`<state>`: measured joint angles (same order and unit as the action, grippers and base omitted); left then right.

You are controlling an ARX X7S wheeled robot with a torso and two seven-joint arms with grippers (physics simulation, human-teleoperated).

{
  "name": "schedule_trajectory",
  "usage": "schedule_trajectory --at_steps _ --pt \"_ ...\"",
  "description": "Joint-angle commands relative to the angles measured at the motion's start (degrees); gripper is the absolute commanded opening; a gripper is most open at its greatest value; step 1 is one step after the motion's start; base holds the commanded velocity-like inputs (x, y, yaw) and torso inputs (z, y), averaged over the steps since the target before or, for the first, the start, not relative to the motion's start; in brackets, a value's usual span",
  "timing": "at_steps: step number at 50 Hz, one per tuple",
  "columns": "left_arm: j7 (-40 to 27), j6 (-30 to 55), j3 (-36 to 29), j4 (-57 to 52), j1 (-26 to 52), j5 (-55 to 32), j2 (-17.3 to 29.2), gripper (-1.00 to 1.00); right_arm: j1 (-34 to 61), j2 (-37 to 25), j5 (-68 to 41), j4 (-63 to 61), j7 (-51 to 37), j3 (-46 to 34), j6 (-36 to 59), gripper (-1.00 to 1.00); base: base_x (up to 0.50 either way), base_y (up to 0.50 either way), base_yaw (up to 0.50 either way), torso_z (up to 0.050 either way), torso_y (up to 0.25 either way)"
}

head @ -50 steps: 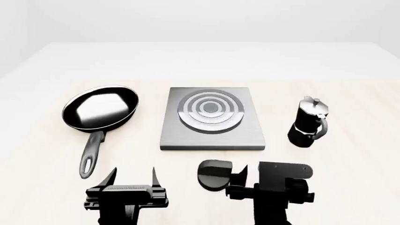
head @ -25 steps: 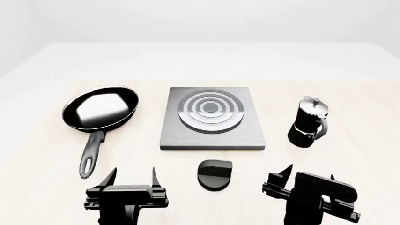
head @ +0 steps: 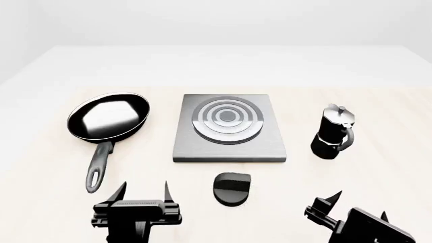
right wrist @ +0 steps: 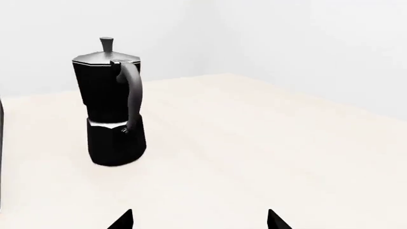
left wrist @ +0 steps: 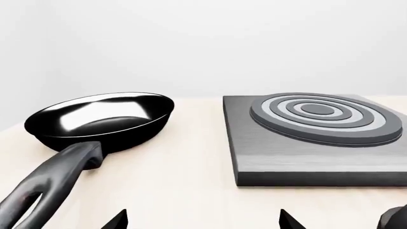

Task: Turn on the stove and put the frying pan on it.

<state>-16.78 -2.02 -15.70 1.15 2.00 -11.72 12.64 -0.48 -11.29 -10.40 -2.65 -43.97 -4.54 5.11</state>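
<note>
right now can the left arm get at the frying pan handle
Probably yes. The left gripper is open and empty, and the frying pan points its handle toward it, with only bare table between. The stove and knob sit off to the side.

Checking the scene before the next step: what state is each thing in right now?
frying pan: empty, flat on the table, left of the stove.
stove: nothing on its rings.
knob: free, no gripper touching it.
moka pot: upright, lid closed.
left gripper: open, empty.
right gripper: open, empty.
</note>
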Motion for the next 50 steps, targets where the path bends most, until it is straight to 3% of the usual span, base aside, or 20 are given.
schedule_trajectory --at_steps 1,27,43,50 --pt "-0.41 2.25 -0.49 -0.65 0.48 -0.18 0.50 1.00 -0.71 0.36 -2.24 2.83 0.87 1.36 -5.44 1.00 0.00 0.00 0.00 0.000 0.000" --pt "-1.58 16.25 3.39 -7.75 9.08 -5.97 4.26 1.00 -0.48 -0.01 -3.37 3.03 0.68 0.87 -5.21 1.00 0.00 0.00 0.00 0.000 0.000" --pt "-3.10 28.83 5.82 -4.95 21.39 -9.09 6.87 1.00 -0.31 -0.20 -3.72 3.33 0.44 0.47 -5.30 1.00 0.00 0.00 0.00 0.000 0.000" --pt "-3.06 32.18 6.34 2.91 28.06 -9.28 6.88 1.00 -0.39 -0.35 -3.92 3.14 0.38 0.30 -5.26 1.00 0.00 0.00 0.00 0.000 0.000"
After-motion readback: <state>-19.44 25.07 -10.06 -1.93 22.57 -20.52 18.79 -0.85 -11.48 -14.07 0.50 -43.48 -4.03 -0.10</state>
